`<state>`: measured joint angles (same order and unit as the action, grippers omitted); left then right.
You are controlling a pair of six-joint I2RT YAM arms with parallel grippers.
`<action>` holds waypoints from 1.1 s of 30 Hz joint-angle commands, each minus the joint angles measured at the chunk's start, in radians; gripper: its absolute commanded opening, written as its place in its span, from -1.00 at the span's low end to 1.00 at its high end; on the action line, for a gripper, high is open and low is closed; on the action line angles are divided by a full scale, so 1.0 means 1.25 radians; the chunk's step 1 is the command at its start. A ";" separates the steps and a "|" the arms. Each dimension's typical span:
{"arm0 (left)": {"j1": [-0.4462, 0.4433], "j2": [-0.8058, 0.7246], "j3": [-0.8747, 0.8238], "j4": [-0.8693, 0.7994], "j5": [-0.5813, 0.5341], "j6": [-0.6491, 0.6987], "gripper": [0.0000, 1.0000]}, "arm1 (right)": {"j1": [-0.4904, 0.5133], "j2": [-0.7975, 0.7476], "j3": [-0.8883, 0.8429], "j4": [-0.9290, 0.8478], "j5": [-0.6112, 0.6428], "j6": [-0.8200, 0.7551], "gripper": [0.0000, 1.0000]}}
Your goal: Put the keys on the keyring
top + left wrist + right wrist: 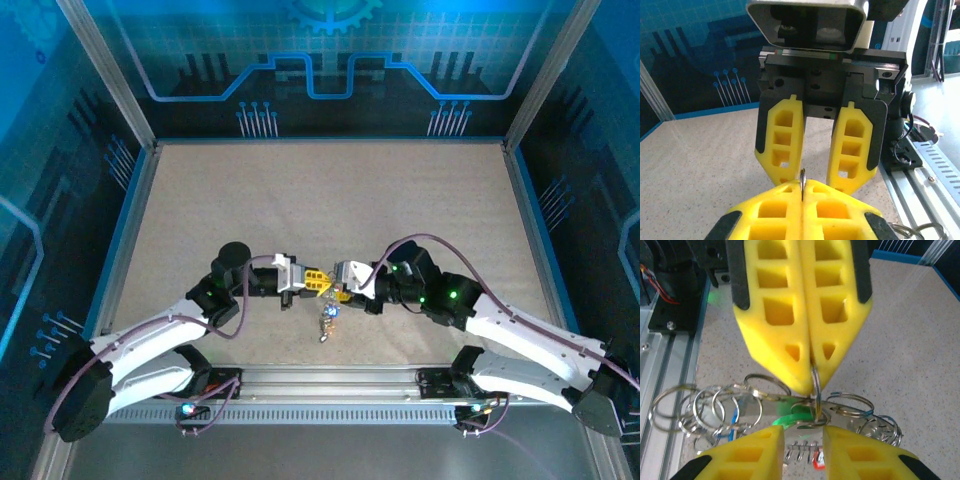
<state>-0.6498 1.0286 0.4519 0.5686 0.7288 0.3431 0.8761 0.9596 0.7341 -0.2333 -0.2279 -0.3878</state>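
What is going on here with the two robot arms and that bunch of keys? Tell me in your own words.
The left gripper is shut on the keyring, a thin metal ring, and holds it up above the table. The keys and several smaller rings dangle beneath it. The right gripper faces it tip to tip, with its jaws open just below the pinched ring, near a green tag. It appears to grip nothing.

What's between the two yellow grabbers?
The keyring, pinched by the left gripper, with keys hanging; the right gripper is open. Right wrist view shows it.
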 commanded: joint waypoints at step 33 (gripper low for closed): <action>0.007 0.014 -0.022 0.144 0.026 -0.053 -1.00 | -0.037 -0.082 -0.173 0.274 -0.065 0.190 -0.22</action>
<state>-0.6395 1.0725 0.4271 0.7029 0.7567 0.2630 0.8303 0.8665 0.5331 0.0238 -0.2821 -0.1936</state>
